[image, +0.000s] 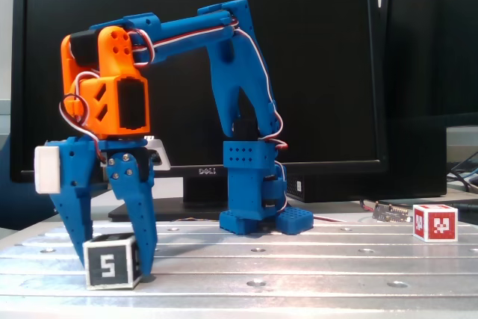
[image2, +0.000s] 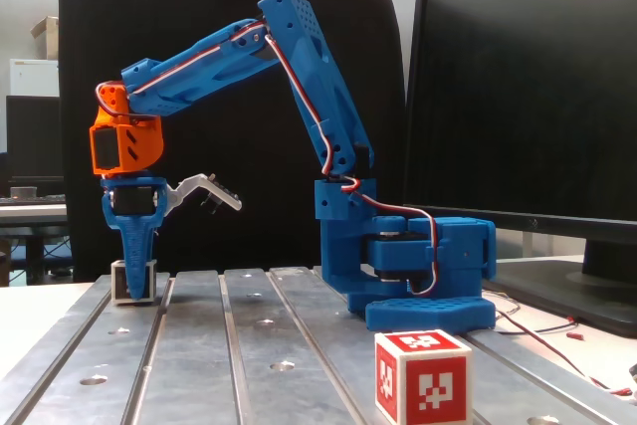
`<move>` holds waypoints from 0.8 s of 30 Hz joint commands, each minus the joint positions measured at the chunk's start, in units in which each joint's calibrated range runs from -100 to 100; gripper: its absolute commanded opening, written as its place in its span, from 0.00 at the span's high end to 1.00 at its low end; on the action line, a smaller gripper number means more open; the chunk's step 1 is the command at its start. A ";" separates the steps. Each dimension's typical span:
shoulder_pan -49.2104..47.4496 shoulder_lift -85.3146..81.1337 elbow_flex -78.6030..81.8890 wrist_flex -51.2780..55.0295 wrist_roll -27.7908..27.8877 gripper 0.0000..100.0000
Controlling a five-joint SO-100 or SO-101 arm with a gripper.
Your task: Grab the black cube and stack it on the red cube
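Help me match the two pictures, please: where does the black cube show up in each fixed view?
Fixed view facing the monitor: the black cube sits at lower left, between the gripper fingers, its "5" face showing.
Fixed view along the table: the cube is far left, mostly hidden behind the gripper's tip.
Shared landmark: the red cube, right in one, near bottom centre in the other.

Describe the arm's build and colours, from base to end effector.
The arm is blue printed plastic on a blue perforated base. Its wrist housing is orange, with a black servo face. Red, white and black cables run along the links. The end effector has two long, tapered blue fingers with small dimples; a white block sits on one side.
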 commanded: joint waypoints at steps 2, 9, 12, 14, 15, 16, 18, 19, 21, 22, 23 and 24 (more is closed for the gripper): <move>-0.19 -0.99 -0.14 0.56 0.25 0.82; -0.26 -1.07 -0.32 0.56 0.09 0.82; -0.34 -1.07 -0.77 0.56 -0.12 0.81; -0.34 -1.16 -1.04 0.56 -0.12 0.81; -0.34 -1.24 -1.13 0.56 -0.12 0.81; -0.34 -1.24 -1.13 0.56 -0.12 0.81; -0.34 -1.32 -1.23 0.56 -0.17 0.81; -0.34 -1.41 -1.41 0.56 -0.17 0.81; -0.48 -2.16 -2.13 1.33 -0.17 0.81; -0.85 -2.66 -2.58 1.93 -0.17 0.81; -1.07 -3.00 -3.12 2.70 -0.17 0.82; -1.07 -3.33 -3.76 3.55 -0.17 0.82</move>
